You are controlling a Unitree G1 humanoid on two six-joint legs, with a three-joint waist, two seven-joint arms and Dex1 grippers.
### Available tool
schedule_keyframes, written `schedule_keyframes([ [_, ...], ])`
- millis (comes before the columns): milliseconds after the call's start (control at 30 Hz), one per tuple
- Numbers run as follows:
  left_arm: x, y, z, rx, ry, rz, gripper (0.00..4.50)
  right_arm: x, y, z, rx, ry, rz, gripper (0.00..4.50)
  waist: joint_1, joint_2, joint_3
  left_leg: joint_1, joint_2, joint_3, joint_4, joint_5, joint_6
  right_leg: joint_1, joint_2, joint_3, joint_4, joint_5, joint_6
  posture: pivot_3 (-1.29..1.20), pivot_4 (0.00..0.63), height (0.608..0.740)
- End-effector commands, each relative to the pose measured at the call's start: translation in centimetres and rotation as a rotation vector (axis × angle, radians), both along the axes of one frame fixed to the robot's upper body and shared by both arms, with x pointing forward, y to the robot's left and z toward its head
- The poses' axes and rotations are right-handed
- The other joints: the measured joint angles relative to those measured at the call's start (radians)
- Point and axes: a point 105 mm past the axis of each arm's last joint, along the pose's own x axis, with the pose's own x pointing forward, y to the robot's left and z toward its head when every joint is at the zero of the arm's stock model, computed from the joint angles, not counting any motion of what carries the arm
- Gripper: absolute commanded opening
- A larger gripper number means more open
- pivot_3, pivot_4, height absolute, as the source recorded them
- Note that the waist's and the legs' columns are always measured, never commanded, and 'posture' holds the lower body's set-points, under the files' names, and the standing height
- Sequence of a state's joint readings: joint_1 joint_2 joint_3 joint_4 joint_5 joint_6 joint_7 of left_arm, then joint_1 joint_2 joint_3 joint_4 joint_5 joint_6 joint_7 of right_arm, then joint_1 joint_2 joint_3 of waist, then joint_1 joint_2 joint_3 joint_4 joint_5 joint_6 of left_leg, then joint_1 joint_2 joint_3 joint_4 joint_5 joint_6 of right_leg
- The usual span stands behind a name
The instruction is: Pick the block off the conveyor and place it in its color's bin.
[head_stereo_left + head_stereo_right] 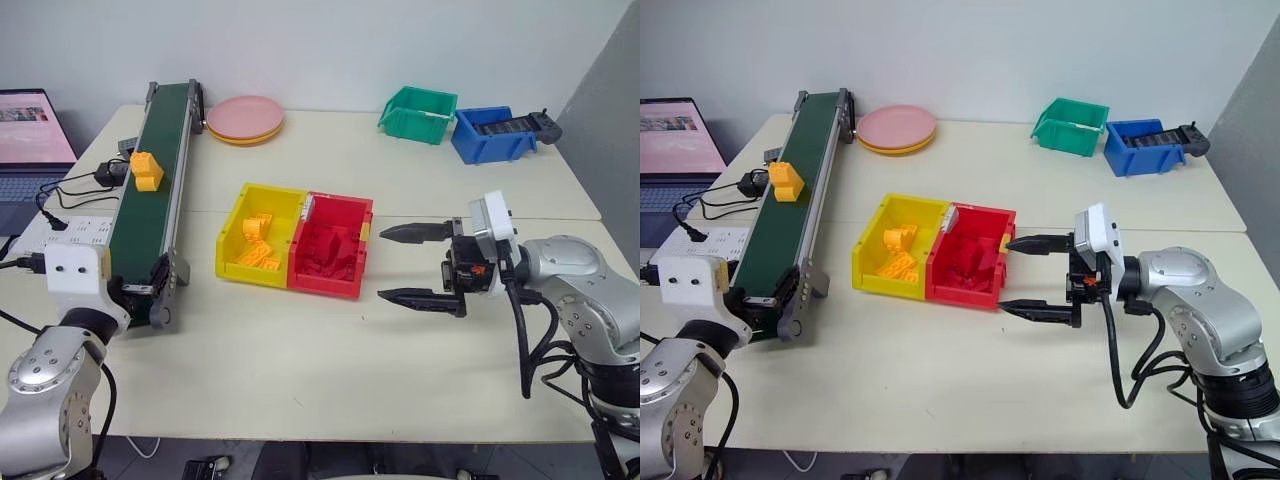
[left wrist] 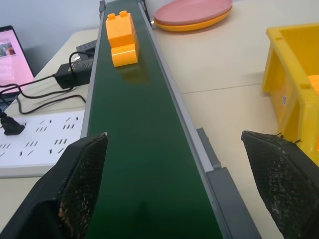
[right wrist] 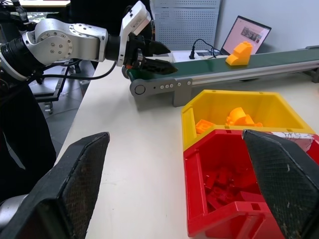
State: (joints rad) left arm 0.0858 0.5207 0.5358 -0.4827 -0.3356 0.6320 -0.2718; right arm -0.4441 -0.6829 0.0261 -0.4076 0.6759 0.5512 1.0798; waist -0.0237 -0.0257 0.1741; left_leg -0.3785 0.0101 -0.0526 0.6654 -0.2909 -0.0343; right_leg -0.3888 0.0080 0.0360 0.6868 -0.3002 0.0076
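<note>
The yellow-orange block (image 1: 146,170) stands on the dark green conveyor (image 1: 150,215), about halfway up the belt. My left gripper (image 2: 173,135) is open at the belt's near end, one finger on each side of it, and the block (image 2: 122,39) lies well ahead of the fingers. The yellow bin (image 1: 272,189) sits right of the conveyor with several yellow bricks heaped inside. My right gripper (image 1: 382,264) hangs open and empty just right of the red bin, pointing toward it. From the right wrist view I see the left gripper (image 3: 159,57) at the conveyor's end.
A red bin (image 1: 325,285) with red bricks touches the yellow bin's right side. A pink plate on top of a yellow-orange plate lies beside the conveyor's far end. Green bin (image 1: 420,113) and blue bin (image 1: 487,135) stand at the back right. A laptop (image 1: 30,140), power strip (image 1: 70,235) and cables lie left of the belt.
</note>
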Motion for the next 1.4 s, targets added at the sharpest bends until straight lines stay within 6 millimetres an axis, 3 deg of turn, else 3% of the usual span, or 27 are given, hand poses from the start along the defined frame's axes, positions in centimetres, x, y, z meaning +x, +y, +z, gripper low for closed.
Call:
schedule_keyframes([
  [33,-0.2,0.4,1.2,-0.01,-0.034,0.024,4.48,-0.2,0.1,0.5,0.008,-0.04,0.003,4.5,0.0,0.0,0.0,0.0,0.0,0.0,0.0,0.0,0.0,0.0,0.0,0.0,0.0,0.0,0.0,0.0,0.15,0.74],
  [333,0.7,0.8,0.8,-0.057,0.029,0.011,4.48,-1.0,0.6,1.5,0.04,-0.013,0.046,4.5,0.0,0.0,0.0,0.0,0.0,0.0,0.0,0.0,0.0,0.0,0.0,0.0,0.0,0.0,0.0,0.0,0.15,0.74],
  [933,2.0,1.9,0.1,-0.065,0.072,0.085,4.48,-1.7,1.0,0.6,-0.022,-0.024,0.086,4.5,0.0,0.0,0.0,0.0,0.0,-0.001,0.0,0.0,0.0,0.0,0.0,0.0,0.0,0.0,0.0,0.0,0.15,0.74],
  [1167,0.5,0.6,1.3,-0.043,0.017,0.115,2.94,-1.4,0.6,0.7,-0.036,-0.041,0.069,4.5,0.0,0.0,0.0,0.0,0.0,-0.001,0.0,0.0,0.0,0.0,0.0,0.0,0.0,0.0,0.0,0.0,0.15,0.74],
  [1267,-1.2,-0.6,1.6,-0.055,-0.007,0.135,2.53,-1.1,0.3,0.8,-0.042,-0.052,0.063,4.5,-0.001,0.0,0.0,-0.001,0.0,0.0,0.0,0.0,0.0,0.0,-0.001,0.0,-0.002,0.0,0.0,0.0,0.15,0.74],
  [1400,-1.6,-0.7,2.0,-0.045,-0.044,0.173,1.74,-0.7,0.2,0.9,-0.045,-0.057,0.062,4.5,0.001,0.0,0.0,-0.001,0.0,0.0,0.0,0.0,0.0,0.0,-0.001,-0.001,-0.002,0.0,0.0,0.0,0.15,0.74],
])
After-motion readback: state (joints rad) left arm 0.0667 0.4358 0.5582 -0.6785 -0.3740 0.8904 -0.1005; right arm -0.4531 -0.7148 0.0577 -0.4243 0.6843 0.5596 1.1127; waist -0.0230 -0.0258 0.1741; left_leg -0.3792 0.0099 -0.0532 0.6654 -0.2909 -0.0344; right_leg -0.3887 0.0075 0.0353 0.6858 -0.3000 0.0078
